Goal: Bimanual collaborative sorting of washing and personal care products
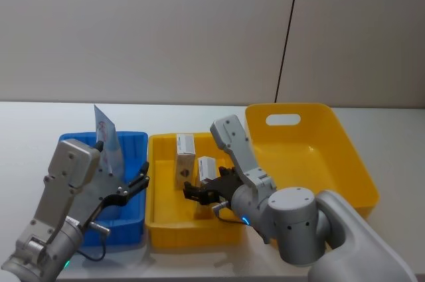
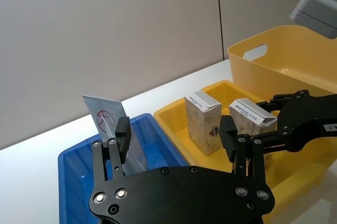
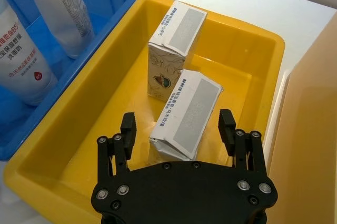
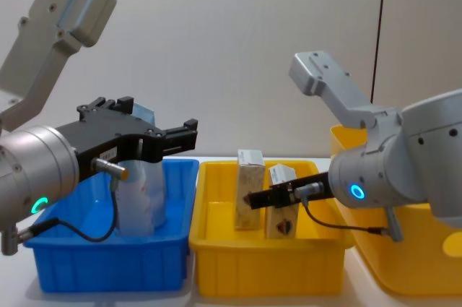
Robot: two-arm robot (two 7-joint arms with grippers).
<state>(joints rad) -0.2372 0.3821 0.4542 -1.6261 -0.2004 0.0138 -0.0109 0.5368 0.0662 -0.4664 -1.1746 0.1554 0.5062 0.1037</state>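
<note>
Right wrist view looked down past the right gripper (image 3: 177, 121). Its fingers (image 3: 128, 129) were spread wide on either side of the nearer cream carton (image 3: 185, 112), with a gap showing on each side, and gripped nothing. In the head view that carton stood in the small yellow bin (image 1: 159, 225) at 6 o'clock, just beside an upright carton (image 1: 185, 158) and at 4 o'clock from it, with the large yellow bin (image 1: 345, 162) at 4 o'clock. The left gripper (image 2: 175, 126) hung wide open and empty above the blue bin (image 1: 133, 137) at 8 o'clock, where a pale blue tube (image 1: 106, 137) and a white bottle (image 3: 21, 60) with red print stood.
</note>
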